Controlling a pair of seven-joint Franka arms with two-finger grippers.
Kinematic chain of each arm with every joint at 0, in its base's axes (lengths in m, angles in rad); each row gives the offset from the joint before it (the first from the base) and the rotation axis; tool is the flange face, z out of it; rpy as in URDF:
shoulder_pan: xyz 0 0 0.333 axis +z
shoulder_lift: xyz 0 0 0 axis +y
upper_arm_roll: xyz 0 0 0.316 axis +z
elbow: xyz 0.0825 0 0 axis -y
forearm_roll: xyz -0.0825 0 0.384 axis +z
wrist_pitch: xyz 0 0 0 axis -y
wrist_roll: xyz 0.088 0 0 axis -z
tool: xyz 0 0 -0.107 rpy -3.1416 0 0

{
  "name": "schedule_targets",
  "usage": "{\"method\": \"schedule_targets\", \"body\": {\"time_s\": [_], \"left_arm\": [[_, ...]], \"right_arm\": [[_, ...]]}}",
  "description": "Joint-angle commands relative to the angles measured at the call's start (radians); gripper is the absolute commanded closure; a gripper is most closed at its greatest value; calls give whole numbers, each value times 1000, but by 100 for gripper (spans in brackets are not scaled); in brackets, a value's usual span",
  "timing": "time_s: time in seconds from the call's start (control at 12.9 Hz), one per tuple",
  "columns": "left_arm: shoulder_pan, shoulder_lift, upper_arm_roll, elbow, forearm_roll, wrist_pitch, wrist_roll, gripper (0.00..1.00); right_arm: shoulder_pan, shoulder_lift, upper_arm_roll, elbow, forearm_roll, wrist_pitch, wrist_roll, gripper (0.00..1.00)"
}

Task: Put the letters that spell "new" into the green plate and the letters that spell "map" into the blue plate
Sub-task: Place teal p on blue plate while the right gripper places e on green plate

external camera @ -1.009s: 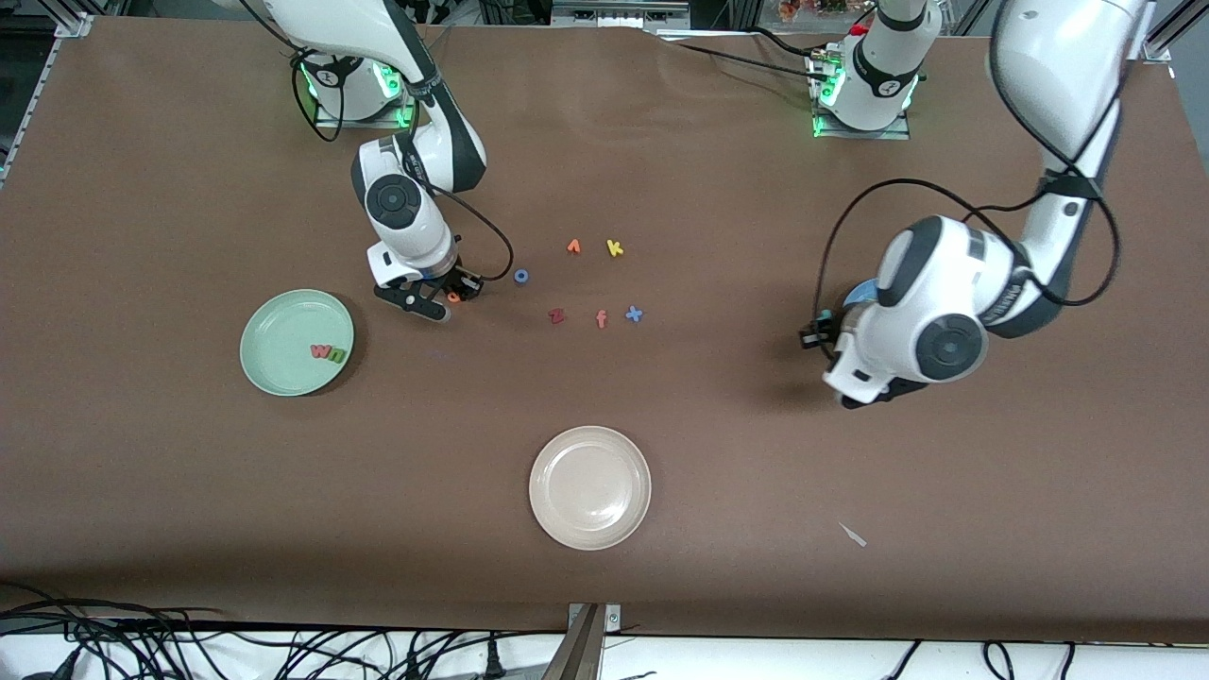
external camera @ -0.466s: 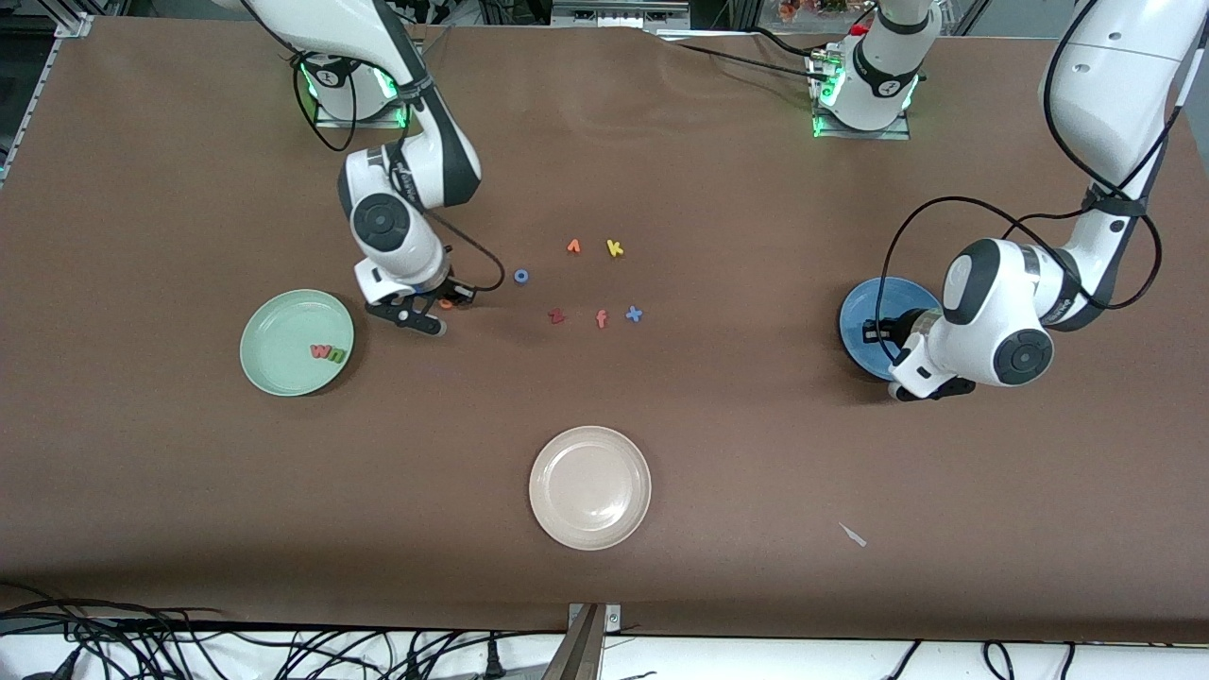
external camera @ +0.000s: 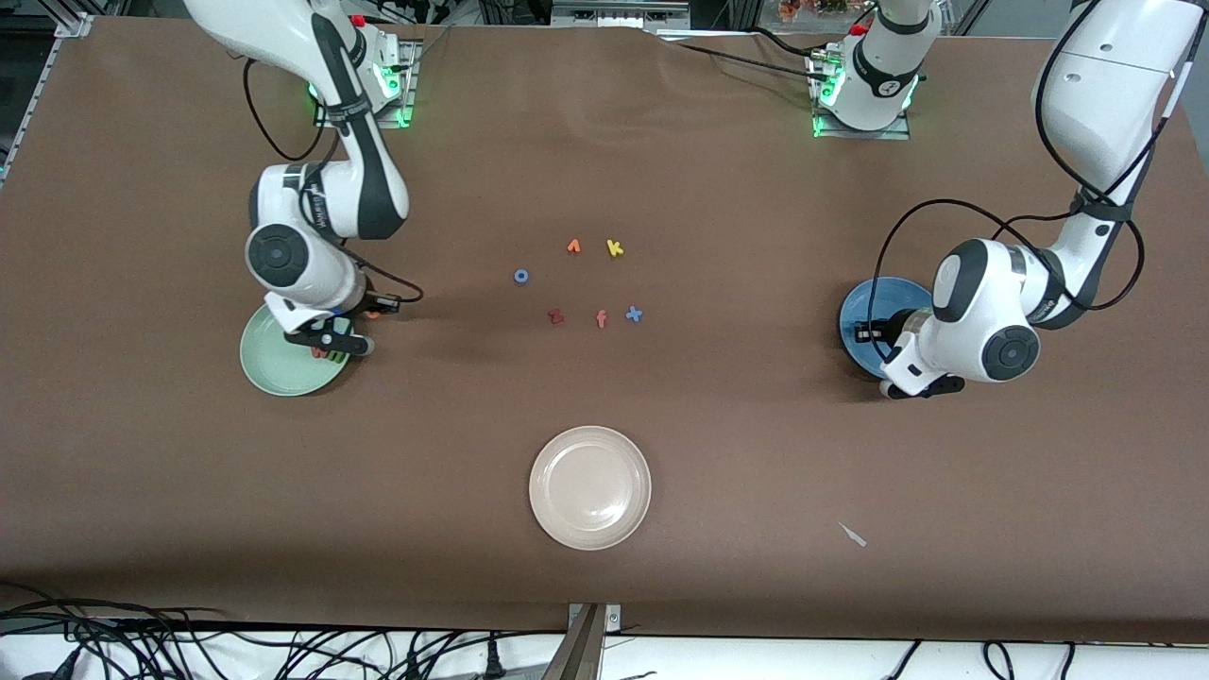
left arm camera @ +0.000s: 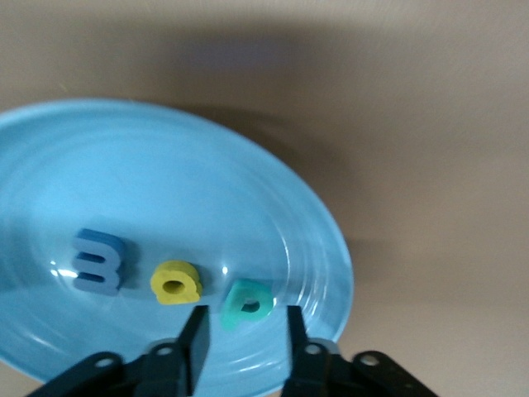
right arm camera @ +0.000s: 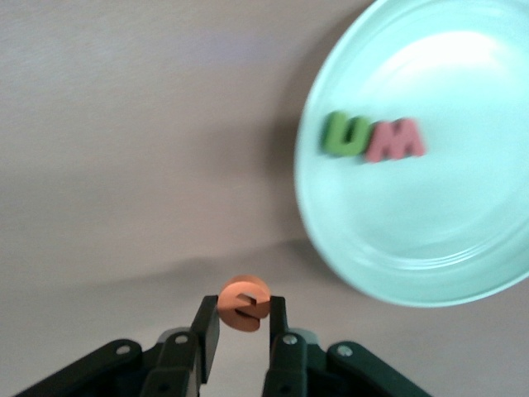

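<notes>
From the front, the brown worktop (external camera: 756,453) carries three plates: the green plate (external camera: 274,368) toward the right arm's end, the blue plate (external camera: 864,316) toward the left arm's end, and a cream plate (external camera: 590,487) near the edge closest to the camera. Near the worktop's middle lie loose letters: a blue o (external camera: 520,276), an orange pointed letter (external camera: 573,246), a yellow k (external camera: 615,248), a dark red z (external camera: 556,316), an orange f (external camera: 602,319) and a blue x (external camera: 634,314). The right gripper (external camera: 326,342) hangs over the green plate's rim on the side toward the loose letters; the left gripper (external camera: 921,382) sits over the blue plate on the side toward the loose letters. In the left wrist view, the left gripper (left arm camera: 242,335) has its fingers apart and clamps nothing; the teal p (left arm camera: 246,303) lies on the blue plate (left arm camera: 165,182) just past the fingertips, with the yellow a (left arm camera: 175,282) beside it and the blue m (left arm camera: 97,261) next along, all three in a row. In the right wrist view, the right gripper (right arm camera: 240,325) is clamped on the orange e (right arm camera: 244,303), held over bare worktop just beside the green plate (right arm camera: 430,248); the green n (right arm camera: 345,134) and the pinkish-red w (right arm camera: 394,141) lie touching side by side on that plate.
</notes>
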State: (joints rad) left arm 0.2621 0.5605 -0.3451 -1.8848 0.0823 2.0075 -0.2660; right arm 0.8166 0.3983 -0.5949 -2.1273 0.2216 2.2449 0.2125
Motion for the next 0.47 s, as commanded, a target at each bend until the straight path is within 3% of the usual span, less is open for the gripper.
{"method": "schedule_targets", "body": {"time_s": [0.0,0.16,0.23,0.31,0.39], "left_arm": [[-1,-97,-14,51,24,-52,4,0],[-9,-135,-46,157,19,-131,-2,0],[-9,-136,-54,223,20,-189,-4,0],[-12,-136,-55,287,19,-243,-2,0],[-12,-136,-57,346,17,-283,-1,0]], "right_arm": [[3,4,-52,4,-8,-21,-85,81],[-25,5,-80,6,-8,-19,-183,80],[-45,8,-80,16,-10,-19,-205,75],[-60,17,-80,26,-10,-21,-226,63],[-68,16,-80,33,-8,-21,-232,28]]}}
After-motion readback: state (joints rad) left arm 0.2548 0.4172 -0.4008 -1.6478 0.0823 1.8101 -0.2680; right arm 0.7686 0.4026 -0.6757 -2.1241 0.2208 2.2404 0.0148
